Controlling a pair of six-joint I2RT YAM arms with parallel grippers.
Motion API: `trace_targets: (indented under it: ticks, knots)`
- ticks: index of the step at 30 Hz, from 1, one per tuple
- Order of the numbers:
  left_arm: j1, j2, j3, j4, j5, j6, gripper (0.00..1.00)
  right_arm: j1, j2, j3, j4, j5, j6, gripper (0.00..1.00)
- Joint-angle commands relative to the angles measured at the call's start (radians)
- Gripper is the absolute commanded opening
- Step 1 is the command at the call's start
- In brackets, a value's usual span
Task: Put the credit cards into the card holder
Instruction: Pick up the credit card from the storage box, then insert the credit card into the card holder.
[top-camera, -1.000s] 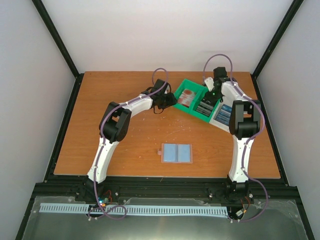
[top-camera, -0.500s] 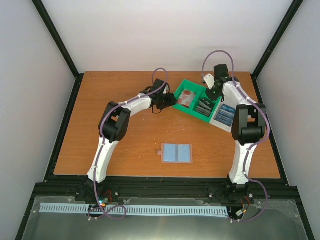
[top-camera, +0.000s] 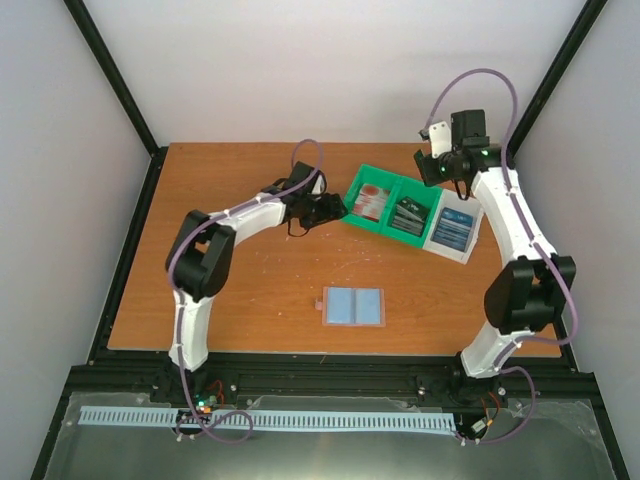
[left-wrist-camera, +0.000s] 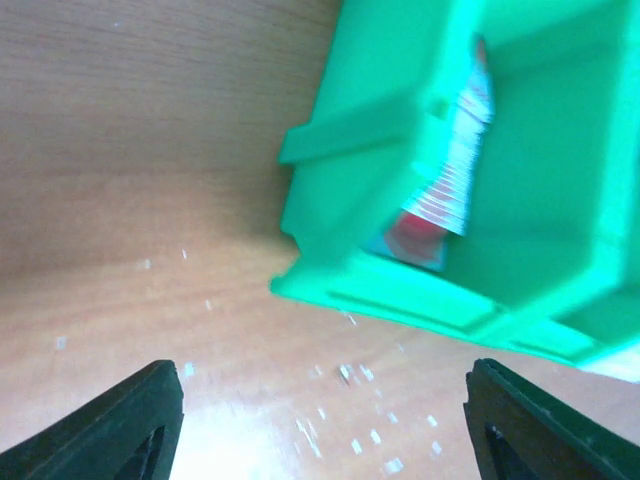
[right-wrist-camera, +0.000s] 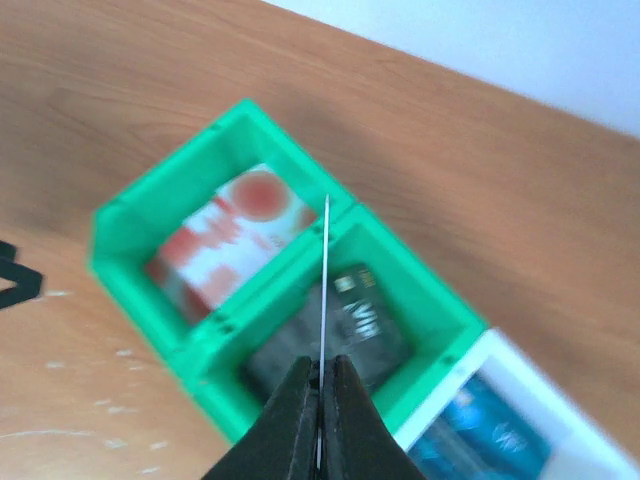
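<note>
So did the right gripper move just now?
Yes. The right gripper has lifted well above the green tray, pinching a card.

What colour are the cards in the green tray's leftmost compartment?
Those cards are red and white; the right wrist view shows them best.

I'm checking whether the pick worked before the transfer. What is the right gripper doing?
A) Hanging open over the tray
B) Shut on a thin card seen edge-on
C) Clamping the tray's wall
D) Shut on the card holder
B: in the right wrist view the right gripper is pinched shut on a thin card, edge-on to the camera, above the green tray.
</note>
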Motion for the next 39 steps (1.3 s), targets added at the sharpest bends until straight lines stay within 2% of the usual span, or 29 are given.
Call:
trace_targets:
  ticks: [1,6,12,15,19,23,28,31,35,39]
  knots:
    - [-0.015,-0.191,-0.117,0.077,0.002,-0.017,0.81,0.005,-0.122,-0.104,-0.05,-0.225,0.404,0.03]
    - [-0.038,-0.363,-0.275,0.139,0.053,-0.05,0.85,0.006,-0.36,-0.409,0.165,-0.507,0.796,0.03]
    - [-0.067,-0.601,-0.48,0.175,0.122,-0.109,0.85,0.038,-0.605,-0.726,0.439,-0.657,1.309,0.03]
    - [-0.081,-0.692,-0.556,0.21,0.178,-0.129,0.86,0.066,-0.68,-0.837,0.482,-0.709,1.5,0.03]
    - [-0.108,-0.774,-0.635,0.239,0.227,-0.147,0.86,0.088,-0.772,-0.943,0.477,-0.721,1.635,0.03]
    - [-0.134,-0.826,-0.7,0.235,0.248,-0.153,0.85,0.096,-0.838,-0.993,0.452,-0.714,1.652,0.03]
    - [-0.139,-0.835,-0.779,0.272,0.275,-0.147,0.77,0.131,-0.834,-1.062,0.416,-0.664,1.51,0.03]
    - [-0.147,-0.805,-0.816,0.299,0.282,-0.15,0.69,0.191,-0.816,-1.193,0.54,-0.676,1.541,0.03]
    - [-0.164,-0.753,-0.86,0.301,0.232,-0.133,0.62,0.256,-0.802,-1.235,0.554,-0.579,1.368,0.03]
    - [-0.171,-0.667,-0.871,0.321,0.241,-0.118,0.52,0.301,-0.786,-1.284,0.646,-0.552,1.227,0.03]
